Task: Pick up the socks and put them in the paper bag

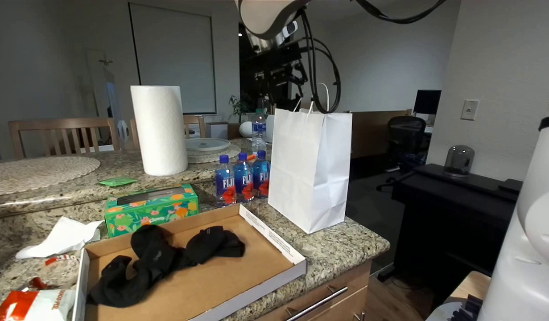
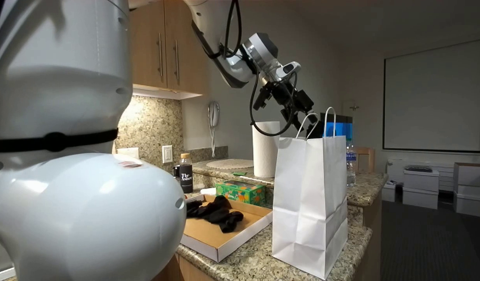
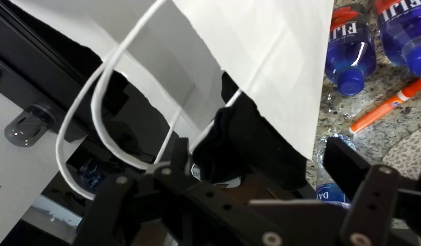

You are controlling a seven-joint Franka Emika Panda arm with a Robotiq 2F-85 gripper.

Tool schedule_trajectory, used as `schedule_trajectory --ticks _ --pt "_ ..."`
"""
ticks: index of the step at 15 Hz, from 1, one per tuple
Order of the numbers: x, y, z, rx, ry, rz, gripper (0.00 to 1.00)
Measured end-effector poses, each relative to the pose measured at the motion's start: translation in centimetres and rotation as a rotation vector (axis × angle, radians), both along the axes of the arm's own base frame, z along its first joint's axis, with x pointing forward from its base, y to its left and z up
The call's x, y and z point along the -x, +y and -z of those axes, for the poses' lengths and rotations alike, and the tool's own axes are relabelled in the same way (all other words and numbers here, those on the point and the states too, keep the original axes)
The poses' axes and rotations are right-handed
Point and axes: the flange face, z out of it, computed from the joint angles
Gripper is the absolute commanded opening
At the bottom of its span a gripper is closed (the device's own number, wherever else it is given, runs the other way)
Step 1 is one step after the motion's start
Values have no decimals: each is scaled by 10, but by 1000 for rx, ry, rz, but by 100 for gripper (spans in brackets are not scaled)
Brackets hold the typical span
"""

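Black socks [image 1: 158,258] lie bunched in the shallow cardboard box; they also show in an exterior view [image 2: 218,210]. The white paper bag [image 1: 301,174] stands upright at the counter's corner, handles up, also seen in an exterior view [image 2: 302,207] and the wrist view [image 3: 282,51]. Another black sock [image 3: 254,136] hangs over the bag's rim, against a handle, partly inside and partly outside. My gripper [image 3: 261,155] is open, its fingers apart on either side of that sock; no grip shows. In both exterior views the gripper [image 1: 281,91] [image 2: 306,121] is above the bag's opening.
The cardboard box [image 1: 274,236] lies beside the bag. Several water bottles [image 1: 244,178] stand close behind the bag. A tissue box [image 1: 151,207] and a paper towel roll [image 1: 160,129] stand behind the box. An orange marker [image 3: 388,106] lies near the bottles.
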Motion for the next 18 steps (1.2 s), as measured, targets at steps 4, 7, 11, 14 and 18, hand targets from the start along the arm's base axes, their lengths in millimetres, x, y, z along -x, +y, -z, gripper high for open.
schedule_trajectory --ticks 4,7,11,14,18 --pt "1 -8 9 -71 43 2 100" --pt "-5 -18 10 -113 17 -21 100" --pt "-16 -19 4 -134 -59 -77 100" --pt "-19 -13 1 -160 -78 -114 100" --pt "-18 -4 2 -218 -45 -169 100"
